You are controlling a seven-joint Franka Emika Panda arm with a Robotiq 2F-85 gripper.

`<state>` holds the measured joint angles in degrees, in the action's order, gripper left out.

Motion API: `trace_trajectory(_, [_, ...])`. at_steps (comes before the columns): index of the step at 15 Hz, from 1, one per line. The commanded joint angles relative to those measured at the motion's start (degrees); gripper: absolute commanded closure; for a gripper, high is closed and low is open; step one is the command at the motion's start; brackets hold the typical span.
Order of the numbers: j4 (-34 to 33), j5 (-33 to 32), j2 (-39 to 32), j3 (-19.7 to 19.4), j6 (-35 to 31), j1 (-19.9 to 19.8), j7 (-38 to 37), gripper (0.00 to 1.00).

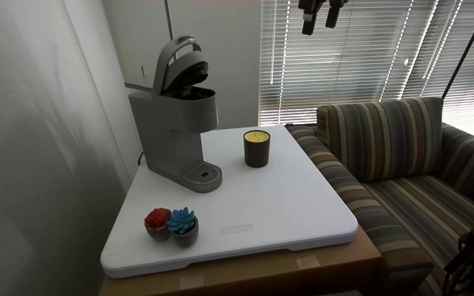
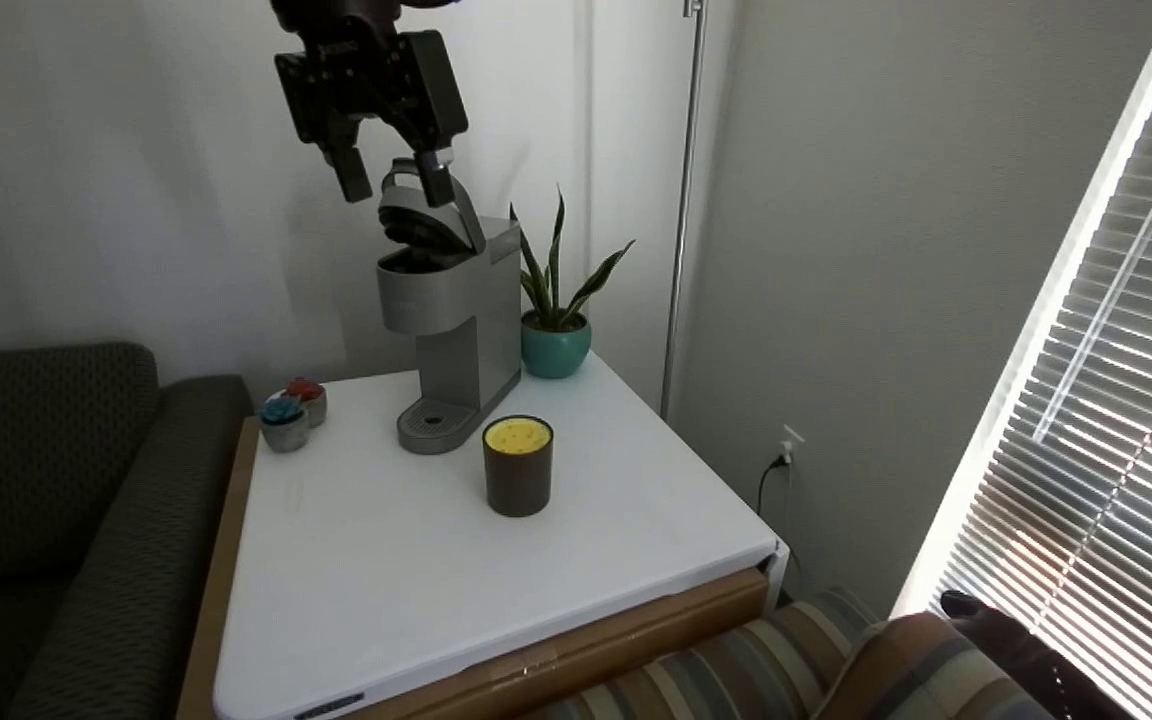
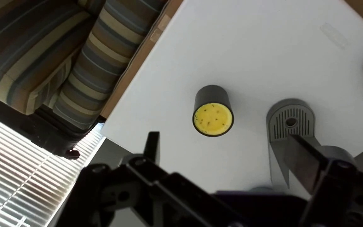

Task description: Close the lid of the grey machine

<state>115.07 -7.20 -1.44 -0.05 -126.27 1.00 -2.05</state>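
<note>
Your gripper (image 1: 320, 26) hangs up high, spread wide and holding nothing, perhaps so it can get over the lid (image 1: 183, 65), which stands tipped up on top of the coffee machine (image 1: 167, 127).

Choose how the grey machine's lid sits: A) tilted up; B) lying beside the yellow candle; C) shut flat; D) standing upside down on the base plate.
A: in both exterior views the lid stands tilted up, leaving the top of the grey machine open.
</note>
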Motion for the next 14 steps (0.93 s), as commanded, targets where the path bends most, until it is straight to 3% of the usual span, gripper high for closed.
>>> trace_trajectory(1, [-0.94, 0.04, -1.08, 0.18, 0.12, -0.05, -0.57, 0.0])
trace_trajectory(3, [-1.43, -1.04, -1.2, 0.09, 1.31, 0.15, -3.93, 0.0])
trace_trajectory(5, [-3.84, -0.78, -2.21, 0.25, 2.68, 0.68, -13.32, 0.0])
trace_trajectory(11, [-21.73, 1.49, -13.89, 0.82, 11.98, 3.56, -35.28, 0.0])
trace_trajectory(12, [-13.7, 0.09, -7.51, 0.49, 8.43, 3.33, -30.91, 0.0])
trace_trajectory(14, [-15.6, 0.05, -9.32, 0.43, 8.72, 3.98, -31.99, 0.0])
